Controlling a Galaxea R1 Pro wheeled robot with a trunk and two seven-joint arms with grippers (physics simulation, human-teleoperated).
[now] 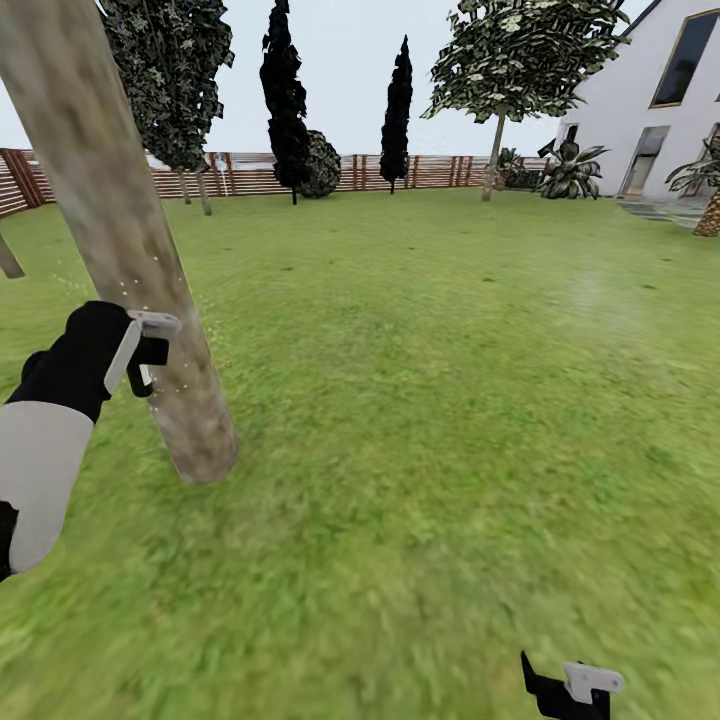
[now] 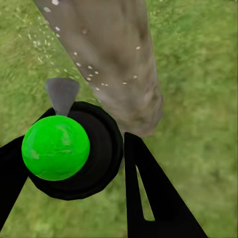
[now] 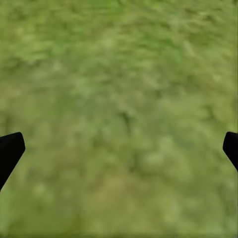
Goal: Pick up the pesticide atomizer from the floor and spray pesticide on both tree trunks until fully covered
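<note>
The wide green lawn (image 1: 430,400) of mottled, blurry grass runs back to a reddish-brown slatted wooden fence (image 1: 420,172), with a white-walled house (image 1: 640,110) at the far right and dark, narrow cypress-like trees (image 1: 284,95) along the fence line.

A thick, smooth, pale grey-brown tree trunk (image 1: 120,230) with greenish patches leans up from the grass on the left of the head view. Small pale specks dot its bark, and the left wrist view shows them scattered over the trunk (image 2: 111,54) and on the grass next to it.

The left hand (image 1: 140,355), black on a white and black arm, sits just beside the trunk at mid-height. In the left wrist view its two black fingers (image 2: 148,193) are clamped on a round black atomizer with a glossy bright green ball on top (image 2: 74,148); a grey cone-shaped nozzle (image 2: 62,94) points toward the trunk.

The right hand (image 1: 575,690) hangs low over bare grass, and the right wrist view shows its dark fingertips (image 3: 11,148) spread wide apart with nothing between them.
</note>
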